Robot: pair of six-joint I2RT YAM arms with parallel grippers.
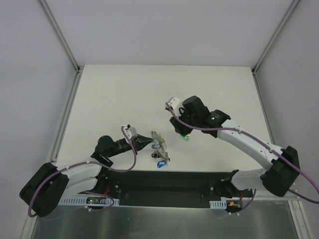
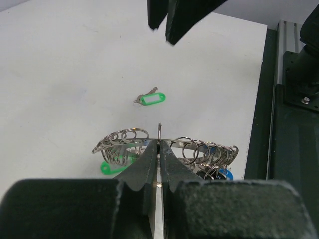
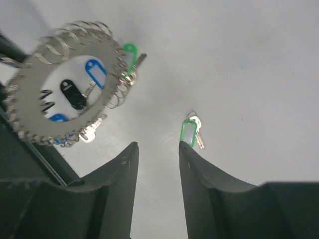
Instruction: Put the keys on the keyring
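The keyring (image 1: 160,148) is a flat toothed grey disc fringed with small split rings. It is held on edge above the table by my left gripper (image 1: 148,144). In the left wrist view that gripper (image 2: 159,144) is shut on the keyring's rim (image 2: 199,142). Keys with blue (image 3: 94,70), black (image 3: 73,94) and green (image 3: 129,52) heads hang from the keyring (image 3: 30,107). A loose green-headed key (image 3: 190,130) lies flat on the table (image 1: 124,94). My right gripper (image 3: 157,147) is open well above it, holding nothing. Both fingertips are high above the key's head.
The black base rail (image 1: 164,181) runs along the near table edge, close in front of the keyring, and shows as a dark rail (image 2: 294,124) to the right in the left wrist view. Enclosure posts (image 1: 60,35) stand at the table's far corners.
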